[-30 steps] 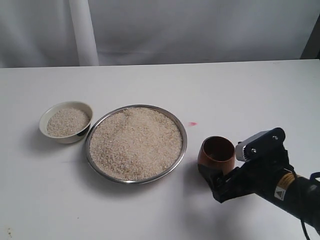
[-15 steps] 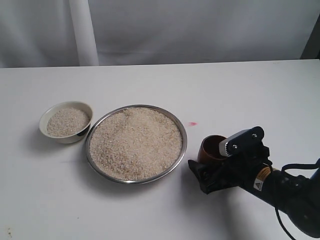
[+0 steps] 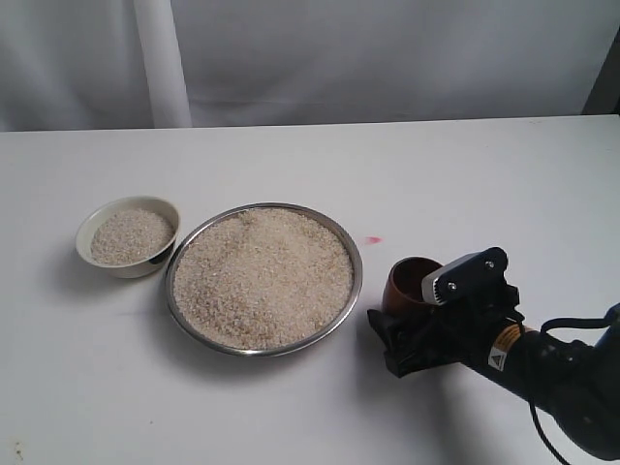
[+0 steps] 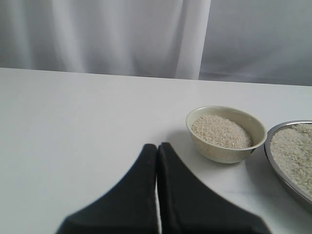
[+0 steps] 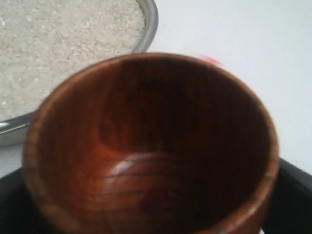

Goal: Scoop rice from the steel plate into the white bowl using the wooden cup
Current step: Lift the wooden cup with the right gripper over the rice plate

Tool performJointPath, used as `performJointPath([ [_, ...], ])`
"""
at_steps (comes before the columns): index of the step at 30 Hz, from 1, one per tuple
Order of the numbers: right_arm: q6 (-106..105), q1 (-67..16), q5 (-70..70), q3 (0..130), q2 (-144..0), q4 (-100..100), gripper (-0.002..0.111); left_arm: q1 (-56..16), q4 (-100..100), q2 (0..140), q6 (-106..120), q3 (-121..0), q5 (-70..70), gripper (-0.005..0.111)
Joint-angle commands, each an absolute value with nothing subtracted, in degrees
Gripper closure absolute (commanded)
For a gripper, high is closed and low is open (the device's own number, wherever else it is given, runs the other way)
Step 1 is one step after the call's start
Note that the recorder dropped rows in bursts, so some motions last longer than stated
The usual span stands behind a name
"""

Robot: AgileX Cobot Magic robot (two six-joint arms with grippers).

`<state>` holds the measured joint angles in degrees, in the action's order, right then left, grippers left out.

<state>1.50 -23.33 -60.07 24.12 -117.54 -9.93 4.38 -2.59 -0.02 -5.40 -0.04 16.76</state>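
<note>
The wooden cup [image 3: 411,284] stands upright on the table just right of the steel plate [image 3: 358,267], which is heaped with rice [image 3: 262,276]. My right gripper [image 3: 411,312] is just closing around the cup, one black finger on each side of its wall. In the right wrist view the cup [image 5: 151,146] fills the frame, its inside dark and bare, with the plate's rim [image 5: 151,19] and rice [image 5: 68,44] beyond. The white bowl [image 3: 87,232], holding some rice, sits left of the plate. My left gripper [image 4: 157,146] is shut on nothing, short of the bowl [image 4: 219,153].
A small pink mark [image 3: 374,239] lies on the white table between the plate and the cup. A white curtain and a white post [image 3: 160,63] stand behind the table's far edge. The left wrist view catches the plate's rim [image 4: 282,126].
My right gripper slid left along the table until its fingers came to either side of the wooden cup, then nearly stopped. The cup, plate and bowl kept their places.
</note>
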Motion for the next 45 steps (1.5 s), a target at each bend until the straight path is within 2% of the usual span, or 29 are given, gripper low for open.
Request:
performJointPath([
  [1, 1.08, -23.45, -60.99, 24.18, -117.58, -10.48, 0.039, 4.01, -2.52, 0.0, -5.5, 0.0, 16.3, 0.107],
  [4, 1.08, -23.45, -61.0, 24.18, -117.58, -10.27, 0.056, 4.01, -2.52, 0.0, -5.5, 0.0, 16.3, 0.107],
  [11, 1.08, -23.45, -61.38, 24.18, -117.58, -10.27, 0.105, 4.01, -2.52, 0.0, -5.5, 0.0, 16.3, 0.107],
  [12, 1.08, -23.45, -61.38, 24.18, -117.58, -10.39, 0.108, 4.01, -2.52, 0.0, -5.5, 0.0, 16.3, 0.107],
  [20, 1.07, -23.45, -59.36, 24.18, -115.18, -11.95, 0.108, 4.01, -2.52, 0.0, -5.5, 0.0, 16.3, 0.107],
  [26, 0.64, -23.45, -44.1, 24.18, -102.92, -13.89, 0.108, 4.01, -2.52, 0.0, -5.5, 0.0, 16.3, 0.107],
  [29, -1.32, -23.45, -32.14, 25.05, -94.62, -13.89, 0.108, 4.01, -2.52, 0.0, -5.5, 0.0, 16.3, 0.107],
  [33, -0.87, -23.45, -9.48, 31.16, -84.84, -14.85, 0.108, 4.01, -2.52, 0.0, -5.5, 0.0, 16.3, 0.107],
  [38, 0.0, -26.56, 4.73, 39.61, -80.3, -18.15, 0.108, 4.01, -2.52, 0.0, -5.5, 0.0, 16.3, 0.107],
  [42, -3.14, -37.07, 30.04, 56.81, -83.24, -32.73, 0.108, 4.01, -2.52, 0.0, -5.5, 0.0, 16.3, 0.107],
  [45, -13.99, -43.72, 47.92, 69.25, -91.44, -44.56, 0.108, 4.01, -2.52, 0.0, -5.5, 0.0, 16.3, 0.107],
])
